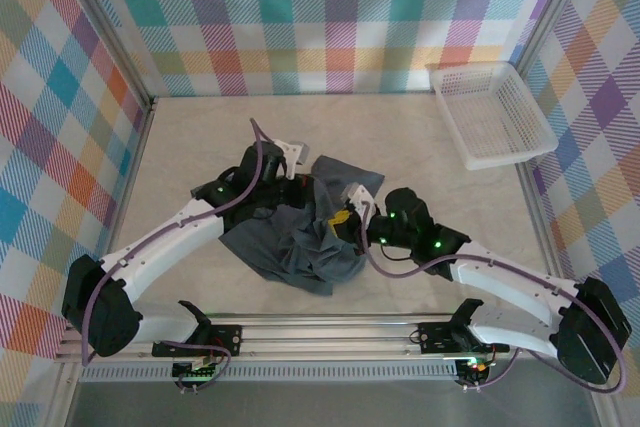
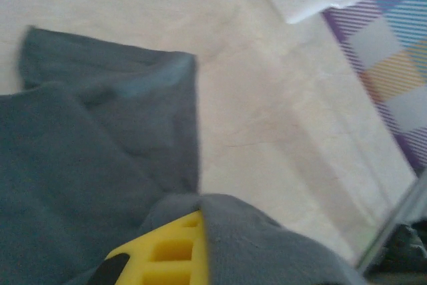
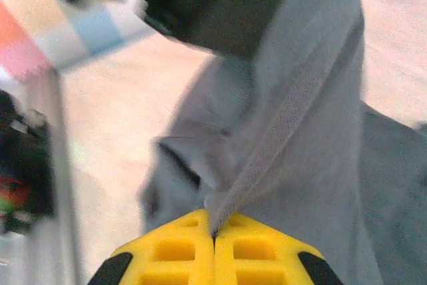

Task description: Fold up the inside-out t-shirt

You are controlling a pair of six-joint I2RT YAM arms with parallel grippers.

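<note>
Yellow fingers (image 3: 177, 255) of the right claw (image 3: 213, 235) pinch a seam (image 3: 280, 131) of the t-shirt (image 3: 320, 185), which runs straight ahead and up from them. Just beside, the left claw (image 2: 200, 231) squeezes it too.

The grey t-shirt (image 2: 80, 185) lies bunched over the left tool (image 2: 200, 231), table (image 2: 280, 98) beyond

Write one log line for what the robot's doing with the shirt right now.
left gripper: shut on t-shirt | right gripper: shut on t-shirt seam | t-shirt: bunched mid-table, not folded | basket: far right corner
</note>
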